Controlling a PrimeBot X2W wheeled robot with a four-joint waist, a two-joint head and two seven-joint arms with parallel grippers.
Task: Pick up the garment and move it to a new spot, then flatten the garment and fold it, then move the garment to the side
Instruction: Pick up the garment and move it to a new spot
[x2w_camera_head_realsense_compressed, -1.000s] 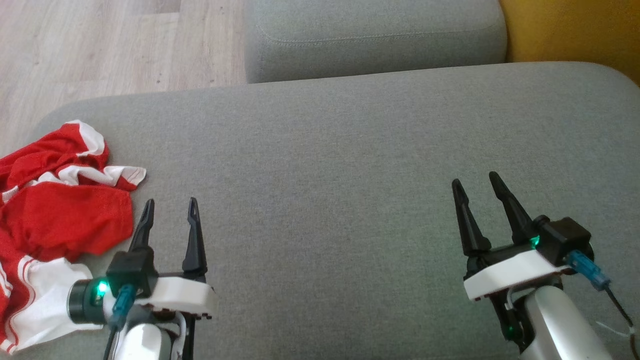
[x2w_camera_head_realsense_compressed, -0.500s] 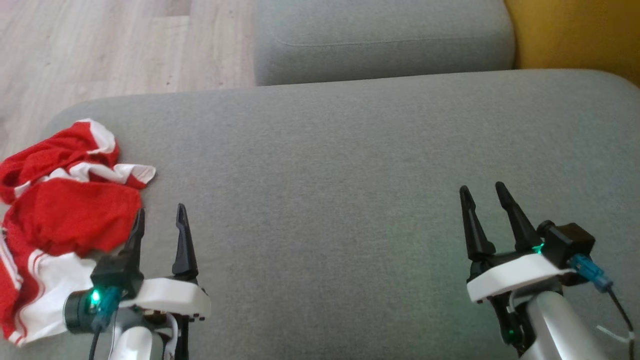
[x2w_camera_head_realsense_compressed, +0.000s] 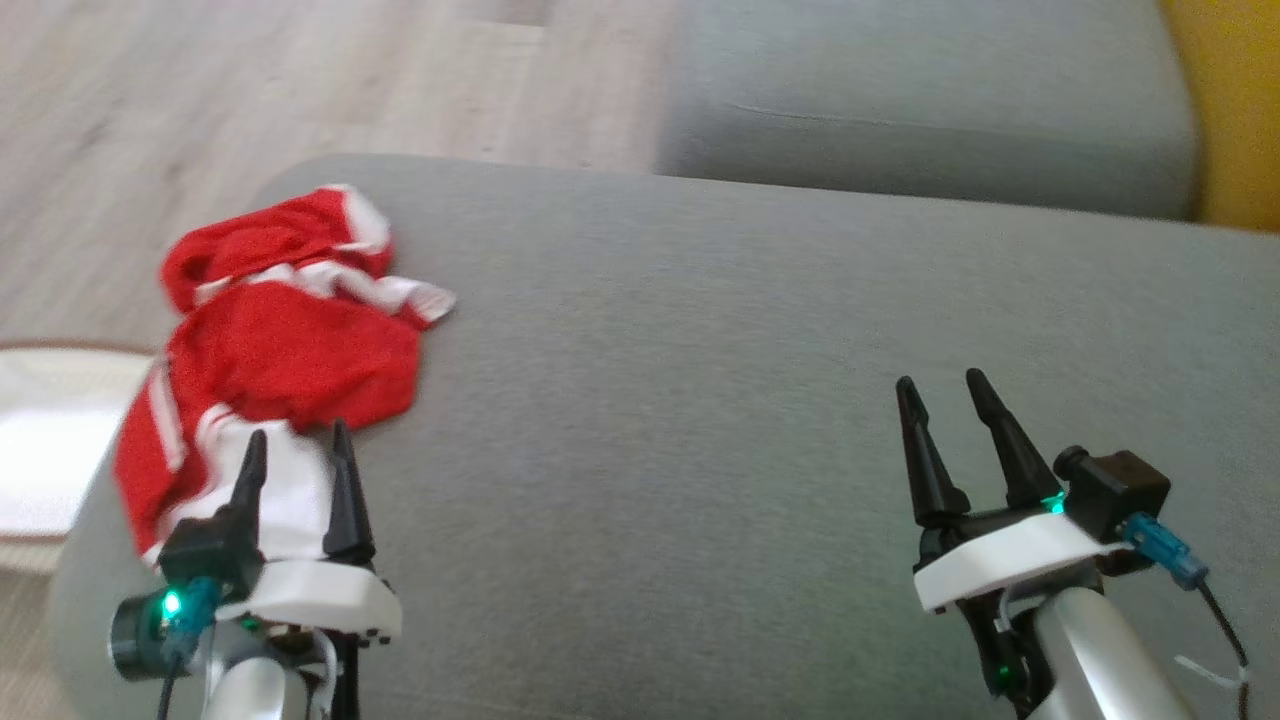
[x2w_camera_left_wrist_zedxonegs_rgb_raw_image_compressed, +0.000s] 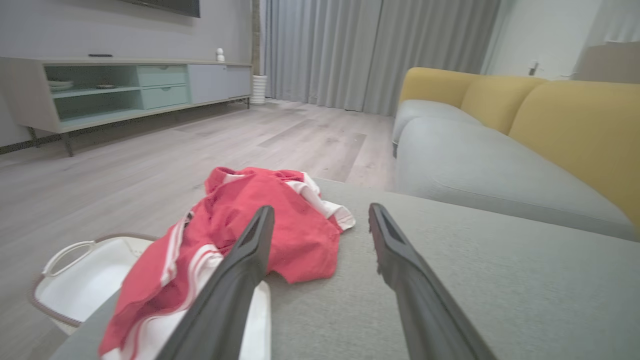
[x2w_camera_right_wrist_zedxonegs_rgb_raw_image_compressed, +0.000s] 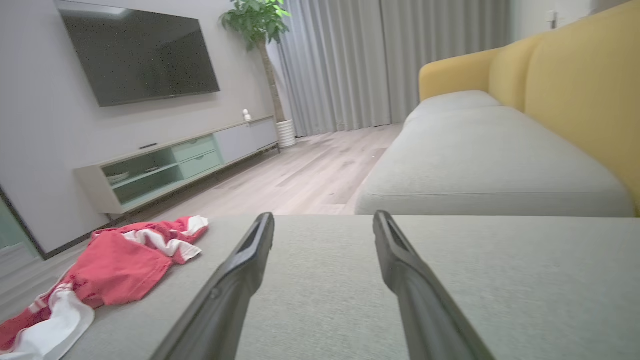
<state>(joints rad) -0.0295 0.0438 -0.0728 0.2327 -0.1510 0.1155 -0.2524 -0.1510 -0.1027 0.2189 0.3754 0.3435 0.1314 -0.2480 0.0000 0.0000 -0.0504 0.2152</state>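
The garment (x2w_camera_head_realsense_compressed: 285, 360) is a crumpled red piece with white stripes and trim, lying at the left end of the grey cushion (x2w_camera_head_realsense_compressed: 700, 400). The same garment (x2w_camera_left_wrist_zedxonegs_rgb_raw_image_compressed: 250, 230) fills the middle of the left wrist view, and the garment (x2w_camera_right_wrist_zedxonegs_rgb_raw_image_compressed: 110, 265) lies at the lower left of the right wrist view. My left gripper (x2w_camera_head_realsense_compressed: 297, 445) stands open over the garment's near white edge, nothing between its fingers. Far to the right, my right gripper (x2w_camera_head_realsense_compressed: 940, 385) is open above bare cushion. In the wrist views the left gripper (x2w_camera_left_wrist_zedxonegs_rgb_raw_image_compressed: 320, 212) and the right gripper (x2w_camera_right_wrist_zedxonegs_rgb_raw_image_compressed: 325, 220) both show spread, empty fingers.
A white basket (x2w_camera_left_wrist_zedxonegs_rgb_raw_image_compressed: 85, 280) with a brown rim stands on the wooden floor (x2w_camera_head_realsense_compressed: 300, 90) just past the cushion's left end. Behind lies a second grey seat (x2w_camera_head_realsense_compressed: 930, 100) with a yellow backrest (x2w_camera_left_wrist_zedxonegs_rgb_raw_image_compressed: 575, 125). A low TV cabinet (x2w_camera_right_wrist_zedxonegs_rgb_raw_image_compressed: 175, 165) lines the far wall.
The head camera has turned left, shifting the whole picture right. My left gripper has drawn in over the garment's near edge. The right gripper has moved too, and both stay open.
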